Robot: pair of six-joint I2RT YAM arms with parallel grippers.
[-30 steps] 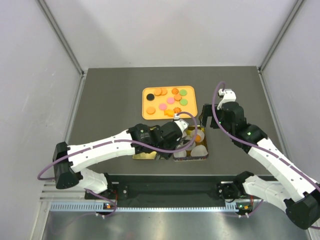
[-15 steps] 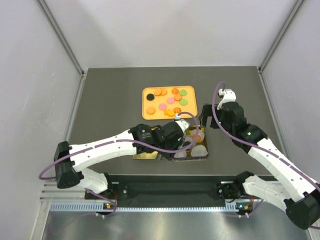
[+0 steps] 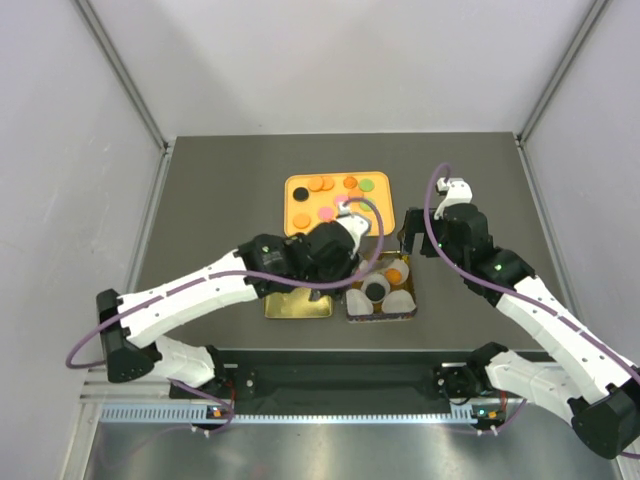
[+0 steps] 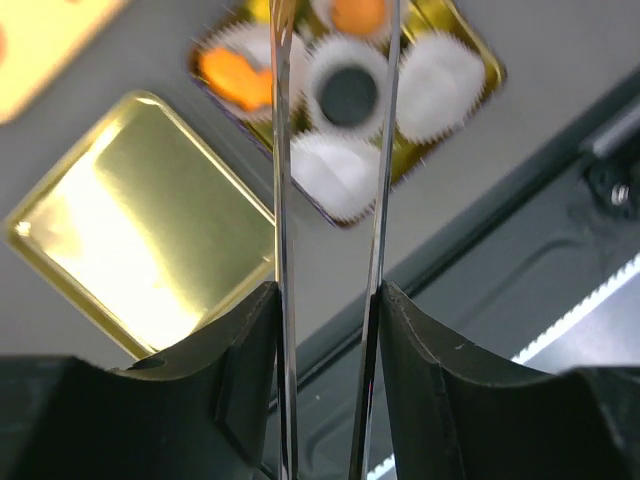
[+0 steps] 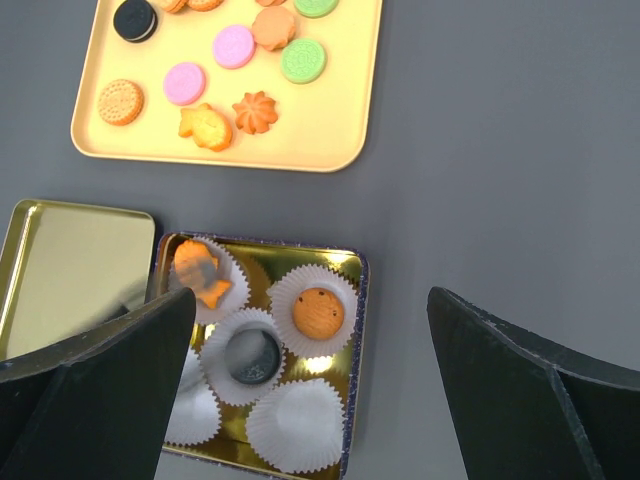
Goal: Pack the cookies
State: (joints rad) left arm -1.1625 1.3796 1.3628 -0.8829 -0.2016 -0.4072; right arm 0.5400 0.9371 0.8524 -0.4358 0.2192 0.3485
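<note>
The cookies (image 3: pixel 338 198) lie on an orange tray (image 3: pixel 300 232), also in the right wrist view (image 5: pixel 330 140): pink, green, black and orange ones. A gold tin (image 3: pixel 408 312) holds white paper cups. Three cups hold cookies: a fish-shaped orange one (image 5: pixel 200 275), a round orange one (image 5: pixel 318 313) and a black one (image 5: pixel 250 355), which also shows in the left wrist view (image 4: pixel 347 93). My left gripper (image 3: pixel 350 255) is raised between tray and tin, its thin blades apart and empty. My right gripper (image 3: pixel 412 232) hovers wide open and empty to the right of the tin's far side.
The tin's gold lid (image 3: pixel 298 303) lies flat to the left of the tin, also in the left wrist view (image 4: pixel 130 240). Two empty paper cups (image 5: pixel 298 425) sit at the tin's near side. The table's near edge and a black rail run just past the tin.
My left gripper has lifted out of the tin and moved back toward the tray. The black cookie now lies uncovered in its cup. The right arm has not moved.
</note>
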